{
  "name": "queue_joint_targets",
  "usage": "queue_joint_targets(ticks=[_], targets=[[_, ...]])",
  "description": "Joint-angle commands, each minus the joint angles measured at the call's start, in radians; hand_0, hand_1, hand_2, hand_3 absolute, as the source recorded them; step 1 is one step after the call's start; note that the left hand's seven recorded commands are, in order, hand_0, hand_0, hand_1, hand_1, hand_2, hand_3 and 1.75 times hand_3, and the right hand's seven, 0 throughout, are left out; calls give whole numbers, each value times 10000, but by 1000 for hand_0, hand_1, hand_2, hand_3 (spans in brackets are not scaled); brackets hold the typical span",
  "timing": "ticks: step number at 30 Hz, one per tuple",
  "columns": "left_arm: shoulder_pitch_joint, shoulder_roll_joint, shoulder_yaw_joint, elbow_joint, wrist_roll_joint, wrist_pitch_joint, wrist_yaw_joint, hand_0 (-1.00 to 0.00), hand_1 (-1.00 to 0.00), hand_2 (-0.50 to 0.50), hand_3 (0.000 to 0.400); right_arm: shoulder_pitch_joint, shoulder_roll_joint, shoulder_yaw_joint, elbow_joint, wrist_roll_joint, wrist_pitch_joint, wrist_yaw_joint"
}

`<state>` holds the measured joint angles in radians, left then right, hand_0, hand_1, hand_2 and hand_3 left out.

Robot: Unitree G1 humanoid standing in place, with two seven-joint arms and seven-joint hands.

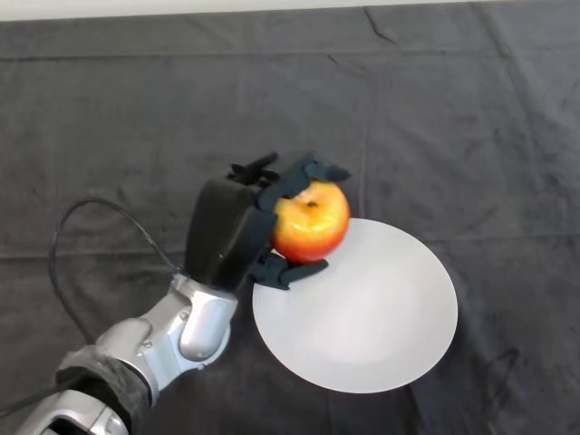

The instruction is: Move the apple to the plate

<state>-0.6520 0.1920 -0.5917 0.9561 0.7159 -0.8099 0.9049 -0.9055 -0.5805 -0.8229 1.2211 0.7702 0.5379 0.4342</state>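
A red and yellow apple point(311, 221) is held in my left hand point(228, 228), whose fingers curl over its top and whose thumb sits under it. The apple is over the upper left rim of a white round plate point(372, 317) that lies on the dark cloth. I cannot tell whether the apple touches the plate. My silver-grey arm comes in from the lower left.
The dark cloth point(453, 118) covers the whole table, with creases near the back. A pale strip of table edge point(272, 4) runs along the top of the view.
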Motion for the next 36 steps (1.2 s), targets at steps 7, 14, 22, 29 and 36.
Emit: queue_joint_targets(ticks=[7,14,22,29,36], targets=[[-797,-69,-999,193,-237,-255,217,-1000,-1000,0,400,310,-220,-61,156,84,-61,31],[-973,-28,-1484,688,-413,-452,119,-1000,-1000,0,400,305,-225,-63,168,83,-61,35],[-1107,-145,-1946,1219,-763,-435,-266,-420,-1000,290,400,299,-231,-65,183,82,-61,41],[-1205,-177,-2187,1472,-1147,-411,-708,-55,-902,424,361,296,-235,-66,192,81,-61,44],[-1234,-182,-2390,1576,-1502,-380,-1081,0,0,0,0,294,-236,-67,197,79,-62,47]])
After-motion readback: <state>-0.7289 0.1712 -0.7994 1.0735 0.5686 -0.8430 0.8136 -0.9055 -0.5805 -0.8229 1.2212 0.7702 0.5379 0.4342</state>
